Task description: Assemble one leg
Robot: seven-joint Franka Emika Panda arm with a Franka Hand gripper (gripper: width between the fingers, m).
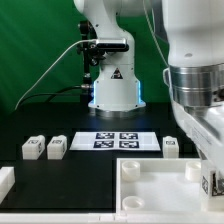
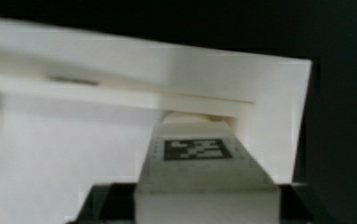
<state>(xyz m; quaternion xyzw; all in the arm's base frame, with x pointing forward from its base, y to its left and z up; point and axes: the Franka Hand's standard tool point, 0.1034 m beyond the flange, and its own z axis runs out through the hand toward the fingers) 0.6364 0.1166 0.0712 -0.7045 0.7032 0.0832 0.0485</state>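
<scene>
Nearest, wrist view: leg (image 2: pixel 200 160), tagged face up, sat between dark fingers (image 2: pixel 107 205); gripper (image 2: pixel 198 212) looked clamped on it, over white panel (image 2: pixel 86 120). Exterior view: arm at that view's right, above panel (image 1: pixel 150 185). Farther back: three loose legs (image 1: pixel 32 149), (image 1: pixel 56 148), (image 1: pixel 171 147) on black table (image 1: pixel 90 175), flanking marker board (image 1: pixel 115 141). Robot base (image 1: pixel 115 88) behind.

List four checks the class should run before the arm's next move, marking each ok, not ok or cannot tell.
1. The leg sits gripped in the pincer: ok.
2. The tag on the leg faces the wrist camera, readable: ok.
3. The panel lies behind the held leg in the wrist view: ok.
4. The leg is lined up with its mounting spot on the panel: cannot tell.
</scene>
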